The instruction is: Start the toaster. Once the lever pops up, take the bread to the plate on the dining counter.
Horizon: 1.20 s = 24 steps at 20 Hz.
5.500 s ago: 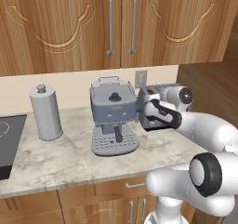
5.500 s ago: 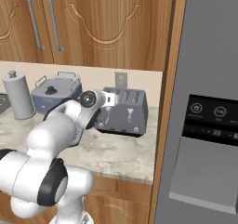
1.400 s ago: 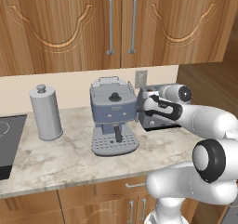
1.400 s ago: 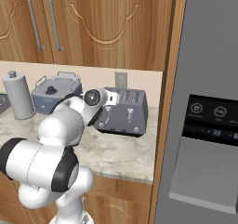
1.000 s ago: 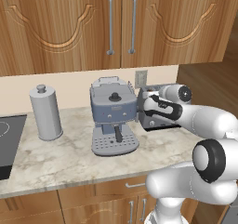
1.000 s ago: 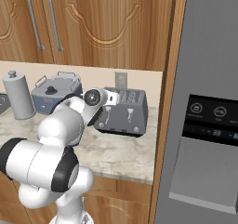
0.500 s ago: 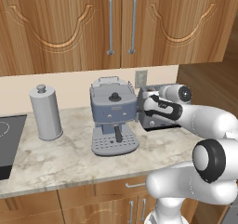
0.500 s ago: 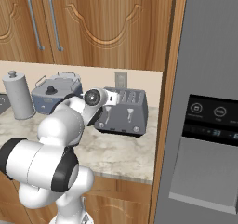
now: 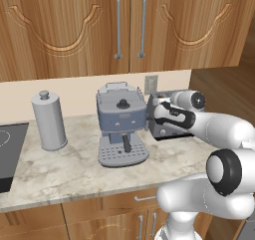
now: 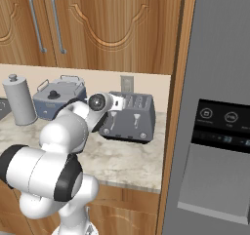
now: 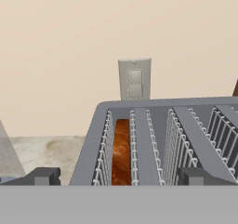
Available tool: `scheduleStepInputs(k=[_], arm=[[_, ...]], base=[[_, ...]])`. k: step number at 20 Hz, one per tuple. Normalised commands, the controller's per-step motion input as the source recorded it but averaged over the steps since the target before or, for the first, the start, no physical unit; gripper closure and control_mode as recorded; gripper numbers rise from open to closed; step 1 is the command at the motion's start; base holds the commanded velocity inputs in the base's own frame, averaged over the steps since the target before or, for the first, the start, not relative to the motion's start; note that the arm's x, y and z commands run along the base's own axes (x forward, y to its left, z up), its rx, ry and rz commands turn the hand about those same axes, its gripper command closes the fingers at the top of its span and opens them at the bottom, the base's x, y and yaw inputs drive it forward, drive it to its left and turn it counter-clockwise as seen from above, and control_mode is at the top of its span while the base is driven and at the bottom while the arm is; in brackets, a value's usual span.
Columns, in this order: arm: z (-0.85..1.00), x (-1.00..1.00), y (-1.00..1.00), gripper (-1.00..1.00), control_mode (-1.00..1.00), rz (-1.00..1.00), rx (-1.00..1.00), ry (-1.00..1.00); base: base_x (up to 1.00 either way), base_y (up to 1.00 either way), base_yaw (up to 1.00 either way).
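The bread (image 11: 122, 151) sits deep in a slot of the toaster (image 10: 130, 115), which stands on the worktop (image 10: 122, 156) beside the coffee machine (image 9: 121, 122). The claw (image 11: 118, 175) is released, its jaws wide, up at the top of the toaster's end. It should find the lever and press it straight down.

Even, bright rendered light with no glare; no clear shadows sit under the appliances on the counter (image 9: 60, 169). All views are sharp, without edge distortion.
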Motion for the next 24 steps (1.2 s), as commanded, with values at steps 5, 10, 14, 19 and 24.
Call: scheduleStepInputs(k=[5, 10, 14, 19, 24], arm=[[0.00, 0.00, 0.00, -1.00, -1.00, 0.00, 0.00, 0.00], [0.00, 0.00, 0.00, -1.00, -1.00, 0.00, 0.00, 0.00], [0.00, 0.00, 0.00, -1.00, -1.00, 0.00, 0.00, 0.00], [0.00, 0.00, 0.00, -1.00, -1.00, 0.00, 0.00, 0.00], [0.00, 0.00, 0.00, -1.00, -1.00, 0.00, 0.00, 0.00]], base=[[0.00, 0.00, 0.00], [0.00, 0.00, 0.00], [0.00, 0.00, 0.00], [0.00, 0.00, 0.00], [0.00, 0.00, 0.00]])
